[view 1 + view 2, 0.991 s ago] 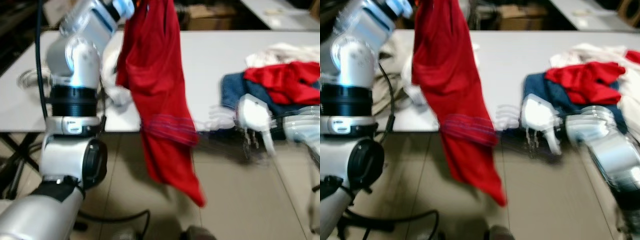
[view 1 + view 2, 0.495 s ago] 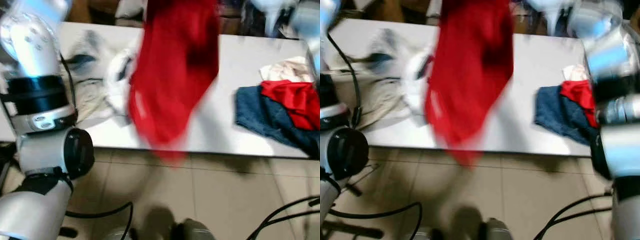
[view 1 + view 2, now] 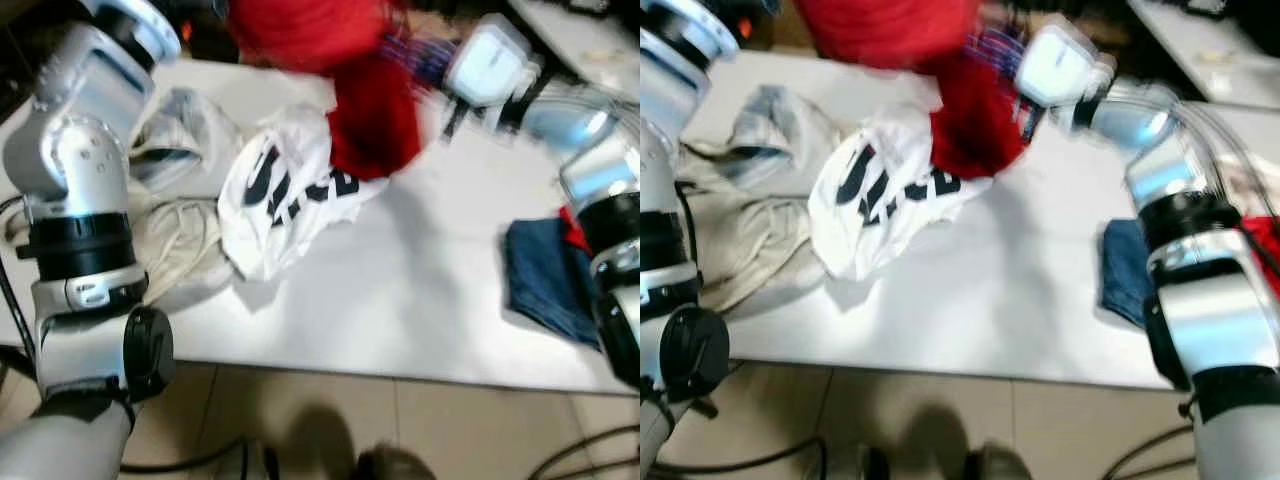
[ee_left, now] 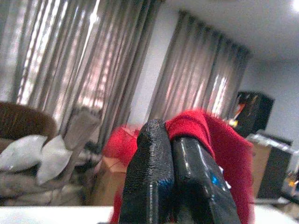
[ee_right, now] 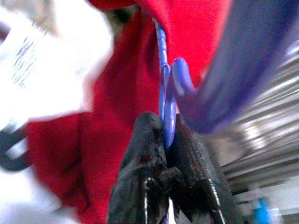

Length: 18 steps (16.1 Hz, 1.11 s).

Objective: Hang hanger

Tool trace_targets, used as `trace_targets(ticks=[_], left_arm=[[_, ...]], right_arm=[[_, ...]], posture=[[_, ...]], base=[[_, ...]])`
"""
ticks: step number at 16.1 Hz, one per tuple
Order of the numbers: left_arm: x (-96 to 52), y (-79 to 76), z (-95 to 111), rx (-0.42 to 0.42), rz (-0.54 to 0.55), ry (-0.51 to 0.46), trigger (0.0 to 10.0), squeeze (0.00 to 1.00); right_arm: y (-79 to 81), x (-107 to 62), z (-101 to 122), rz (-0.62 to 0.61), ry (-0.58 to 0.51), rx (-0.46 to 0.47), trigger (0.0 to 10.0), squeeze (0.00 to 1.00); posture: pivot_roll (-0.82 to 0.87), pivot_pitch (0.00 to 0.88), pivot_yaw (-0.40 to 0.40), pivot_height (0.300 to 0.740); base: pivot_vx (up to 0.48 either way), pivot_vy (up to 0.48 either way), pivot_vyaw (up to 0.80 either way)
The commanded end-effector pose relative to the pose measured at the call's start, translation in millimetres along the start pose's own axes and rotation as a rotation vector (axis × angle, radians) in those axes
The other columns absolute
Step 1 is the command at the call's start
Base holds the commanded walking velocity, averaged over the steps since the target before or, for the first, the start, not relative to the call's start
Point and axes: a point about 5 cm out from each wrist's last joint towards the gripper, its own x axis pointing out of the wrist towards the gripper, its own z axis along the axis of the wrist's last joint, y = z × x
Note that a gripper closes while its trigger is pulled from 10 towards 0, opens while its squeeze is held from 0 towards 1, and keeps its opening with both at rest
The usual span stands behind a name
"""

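Hanger (image 5: 164, 100), blue, pinched in closed right gripper (image 5: 164, 140), top centre of head view. Red garment (image 3: 372, 120) beside it; left gripper (image 4: 170, 140) clamped on cloth. Step: carrying. Next: find rail, hook on.

I find the hanger (image 5: 167, 100) to be blue plastic, thin in its wire-like stem and broad where a blurred curved part sweeps across the upper right of the right wrist frame. Its stem stands near upright in that frame, pinched at its lower end between two black fingers, with a small hooked loop just beside the stem. A red garment (image 3: 372, 110) is beside it. In the left eye frame I see this garment bunched at the top centre, blurred, its lower part hanging to touch a white printed shirt on the table. In the left wrist frame red cloth is folded over the fingertips
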Motion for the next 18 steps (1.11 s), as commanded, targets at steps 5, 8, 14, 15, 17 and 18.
trace_targets(ticks=[5, 8, 14, 15, 17, 18], left_arm=[[-57.1, -16.1, -125.3, 0.181, -0.109, 0.694, 10.0, 0.0], [-57.2, -8.9, -116.7, 0.208, -0.16, 0.743, 10.0, 1.0], [-78.9, -1.0, -100.5, 0.224, -0.327, 0.835, 10.0, 1.0], [-69.8, -1.7, -88.3, 0.144, -0.29, 0.698, 10.0, 1.0], [-60.5, -2.7, -80.0, 0.101, -0.173, 0.519, 10.0, 1.0], [-60.1, -5.3, -83.7, 0.106, -0.091, 0.451, 10.0, 0.15]], right_arm=[[59.1, -82.0, -38.7, 0.535, 0.122, 0.174, 10.0, 0.0], [55.9, -124.0, -21.7, 0.687, 0.156, 0.225, 10.0, 0.0], [28.3, -184.7, -12.3, 0.693, 0.388, 0.253, 10.0, 0.0], [19.7, -187.7, -5.0, 0.613, 0.344, 0.291, 10.0, 0.0], [13.8, -177.9, 1.6, 0.424, 0.242, 0.335, 10.0, 0.0], [18.6, -173.4, -0.1, 0.306, 0.21, 0.393, 10.0, 0.0]], posture=[[-0.12, 0.0, -0.012, 0.74], [-0.13, 0.0, -0.007, 0.74], [-0.13, 0.0, 0.002, 0.74], [-0.13, 0.0, -0.001, 0.74], [-0.13, 0.0, -0.004, 0.74], [-0.11, 0.0, -0.024, 0.74]], base=[[0.0, 0.0, 0.0], [0.0, 0.0, 0.0], [0.0, 0.0, 0.0], [0.0, 0.0, 0.0], [0.0, 0.0, 0.0], [0.0, 0.0, 0.0]])
